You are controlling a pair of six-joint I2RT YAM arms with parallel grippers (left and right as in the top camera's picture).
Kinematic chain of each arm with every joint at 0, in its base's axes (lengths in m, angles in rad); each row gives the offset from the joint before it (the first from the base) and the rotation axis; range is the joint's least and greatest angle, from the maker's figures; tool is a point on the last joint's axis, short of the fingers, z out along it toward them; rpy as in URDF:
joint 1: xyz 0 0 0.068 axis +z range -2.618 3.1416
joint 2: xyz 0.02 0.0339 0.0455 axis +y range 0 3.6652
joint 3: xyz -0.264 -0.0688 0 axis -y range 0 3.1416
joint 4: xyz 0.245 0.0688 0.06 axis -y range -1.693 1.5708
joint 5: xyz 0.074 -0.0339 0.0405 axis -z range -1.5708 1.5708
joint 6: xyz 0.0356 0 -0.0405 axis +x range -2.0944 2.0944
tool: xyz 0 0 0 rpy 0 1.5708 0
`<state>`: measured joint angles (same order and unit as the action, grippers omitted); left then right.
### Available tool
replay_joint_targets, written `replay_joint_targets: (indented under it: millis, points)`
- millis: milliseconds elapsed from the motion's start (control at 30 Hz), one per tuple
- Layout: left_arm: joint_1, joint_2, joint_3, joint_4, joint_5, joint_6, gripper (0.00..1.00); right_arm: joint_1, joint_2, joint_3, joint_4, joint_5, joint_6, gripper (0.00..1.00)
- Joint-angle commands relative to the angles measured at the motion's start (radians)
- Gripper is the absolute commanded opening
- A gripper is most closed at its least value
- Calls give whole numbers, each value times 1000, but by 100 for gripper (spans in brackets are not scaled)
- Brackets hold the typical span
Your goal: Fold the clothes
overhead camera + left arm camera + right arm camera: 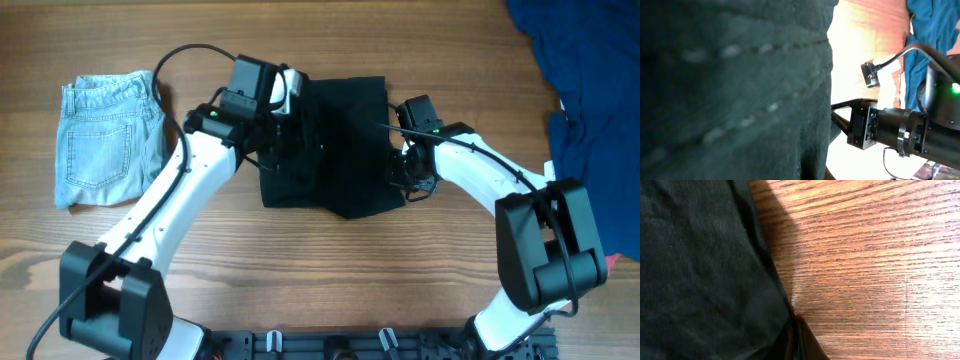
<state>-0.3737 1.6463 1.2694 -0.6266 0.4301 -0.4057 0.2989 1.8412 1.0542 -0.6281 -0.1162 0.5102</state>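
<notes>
1. The black garment lies as a rough rectangle in the middle of the wooden surface, between the two arms.
2. The left hand is at its upper left edge. Dark cloth fills the left wrist view, so I cannot tell whether it is gripping.
3. The right hand is at the garment's right edge, and its grip cannot be told either.
4. Folded jeans lie well apart to the left, and a blue cloth lies at the far right.
</notes>
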Motion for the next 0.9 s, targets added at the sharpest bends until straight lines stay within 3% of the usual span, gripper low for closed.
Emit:
replay_joint_targets:
  millis: [0, 100, 167, 233, 300, 467, 600, 633, 700, 867]
  points:
    - [-29, 24, 21, 15, 2, -3, 5, 1, 19, -24, 3, -15, -11, 4]
    - [-51, 24, 21, 46, 2, -3, 10, 1, 19, -24, 3, -16, -10, 4]
    - [-83, 24, 21, 97, 26, -22, 43, 1, 19, -24, 3, -16, -10, 4]
    - [-119, 24, 21, 170, 41, -21, 47, 1, 19, -24, 3, -24, -10, 4]
    - [-124, 11, 21, 224, 52, -22, 61, 1, 19, -24, 1, -42, -10, 7]
    - [5, -93, 21, 160, 37, -21, 62, -15, -17, 4, -62, -32, -13, 12]
    - [129, -43, 21, -25, -159, -20, 64, -124, -275, 146, -232, 19, -13, 22]
    - [148, -1, 20, -34, -159, -19, 64, -128, -378, 156, -193, -70, -66, 22]
    - [150, 50, 20, -33, -160, -18, 64, -115, -415, 156, -153, -270, -150, 20]
    - [149, 240, 20, -97, -158, -22, 61, 5, -265, 143, -97, -420, -222, 15]
